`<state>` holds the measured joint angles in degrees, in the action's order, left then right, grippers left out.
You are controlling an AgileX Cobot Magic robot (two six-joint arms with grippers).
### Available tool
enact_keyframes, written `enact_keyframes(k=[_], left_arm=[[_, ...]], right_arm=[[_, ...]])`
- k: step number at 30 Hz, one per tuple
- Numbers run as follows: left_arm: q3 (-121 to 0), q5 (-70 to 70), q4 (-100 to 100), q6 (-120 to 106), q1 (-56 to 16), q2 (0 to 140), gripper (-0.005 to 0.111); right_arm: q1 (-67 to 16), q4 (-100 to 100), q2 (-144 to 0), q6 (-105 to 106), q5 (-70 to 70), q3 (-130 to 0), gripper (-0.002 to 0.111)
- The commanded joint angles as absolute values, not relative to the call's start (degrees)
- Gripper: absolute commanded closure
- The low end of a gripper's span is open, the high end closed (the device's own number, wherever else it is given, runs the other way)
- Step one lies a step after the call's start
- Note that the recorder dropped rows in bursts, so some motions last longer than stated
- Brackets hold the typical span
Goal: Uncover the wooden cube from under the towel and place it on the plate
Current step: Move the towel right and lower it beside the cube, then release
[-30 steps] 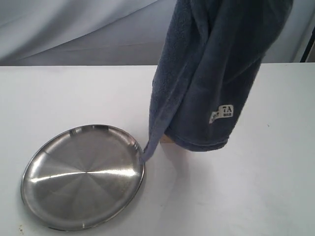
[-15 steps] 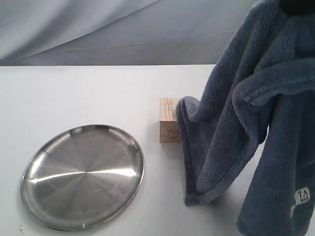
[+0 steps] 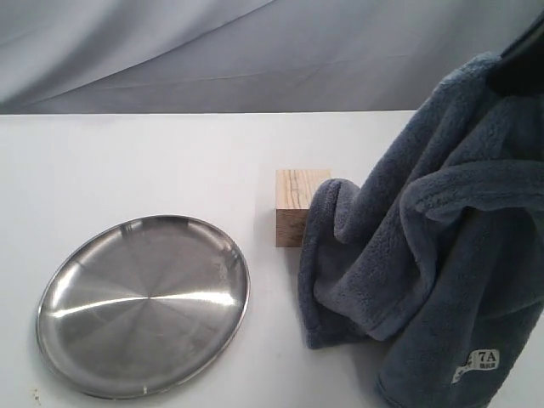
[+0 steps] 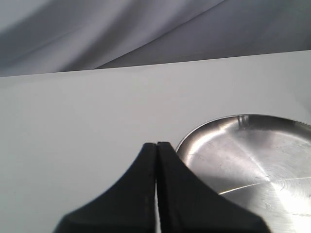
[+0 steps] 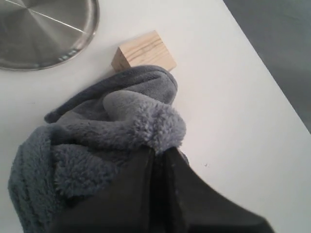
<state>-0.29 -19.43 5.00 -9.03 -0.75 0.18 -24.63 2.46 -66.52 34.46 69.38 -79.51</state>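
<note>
— What's nearest you?

— The plate (image 3: 143, 306), bare, at the front left of the table (image 3: 127, 161). Your left gripper (image 4: 156, 145) hangs just off its rim with both fingers pressed together and nothing between them.

— And on the right?

— The towel (image 3: 442, 255). Your right gripper (image 5: 158, 155) is clamped on a bunch of its fleece, up at the top right corner. The cloth hangs down from there in thick folds, and its lower end, with the white tag (image 3: 478, 364), reaches the front right edge of the exterior view.

— Where's the cube?

— The cube (image 3: 296, 208) stands on the table behind the plate's right rim, apart from the plate. Its top and front face show. One rolled fold of the towel lies against its right side and hides that edge, so from the right the cloth stands in your way. The side facing the plate is open.

— Beyond that?

— Bare white table to its far edge, then a creased grey backdrop (image 3: 170, 51).
</note>
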Motion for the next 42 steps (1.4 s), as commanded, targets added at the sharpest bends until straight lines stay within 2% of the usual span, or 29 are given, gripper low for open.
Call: enact_keyframes(k=[1, 12, 27, 35, 42], left_arm=[[0.0, -18.6, 5.3, -9.1, -0.7, 0.0, 0.105], [0.0, -18.6, 5.3, -9.1, -0.7, 0.0, 0.105], [0.0, -18.6, 5.3, -9.1, -0.7, 0.0, 0.105], [0.0, -18.6, 5.3, -9.1, -0.7, 0.0, 0.105], [0.0, -18.6, 5.3, -9.1, -0.7, 0.0, 0.105]], right_arm=[[-24.6, 0.3, -63.9, 31.7, 66.3, -79.4, 0.108], [-24.6, 3.0, -53.7, 31.5, 58.7, -79.4, 0.108], [-24.6, 3.1, -53.6, 31.0, 57.9, -78.4, 0.108], [-24.6, 12.1, -53.6, 31.0, 58.2, -71.7, 0.108], [-24.6, 11.1, -53.6, 31.0, 58.8, -57.0, 0.108]])
